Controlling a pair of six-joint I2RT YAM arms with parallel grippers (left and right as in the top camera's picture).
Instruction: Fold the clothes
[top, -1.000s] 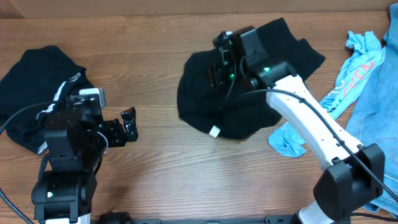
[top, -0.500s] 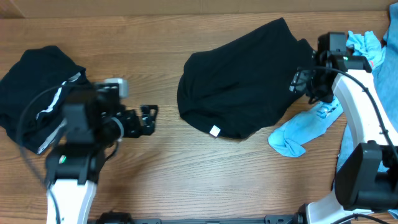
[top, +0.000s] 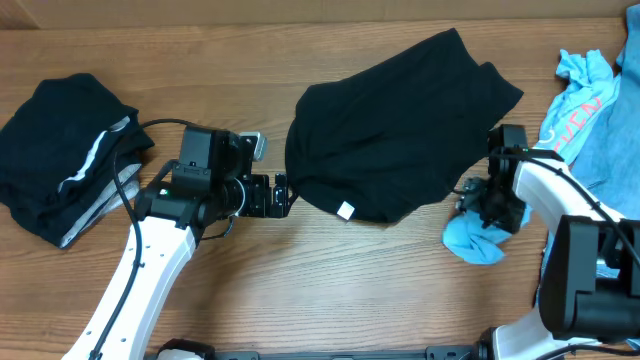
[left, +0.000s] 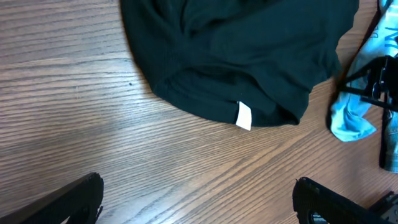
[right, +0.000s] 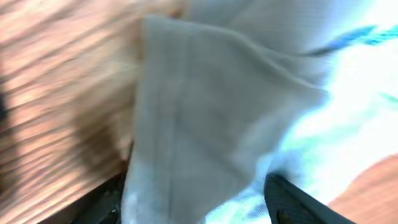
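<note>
A crumpled black garment (top: 400, 120) lies in the middle of the table, with a white tag (top: 346, 211) at its near edge. In the left wrist view the garment (left: 236, 56) and tag (left: 244, 116) lie ahead of my fingers. My left gripper (top: 280, 195) is open and empty (left: 199, 208), just left of the garment's near-left edge. My right gripper (top: 485, 210) is low over a light blue cloth (top: 475, 242). Its jaws (right: 199, 205) are open with the blue cloth (right: 211, 112) between them.
A folded stack of black clothes (top: 60, 150) sits at the far left. A pile of blue clothes (top: 590, 110) lies along the right edge. Bare wooden table (top: 320, 290) runs along the front.
My left arm has reached right, up to the black garment's edge. My right arm has left the garment, swung right, then dropped onto the light blue cloth.
</note>
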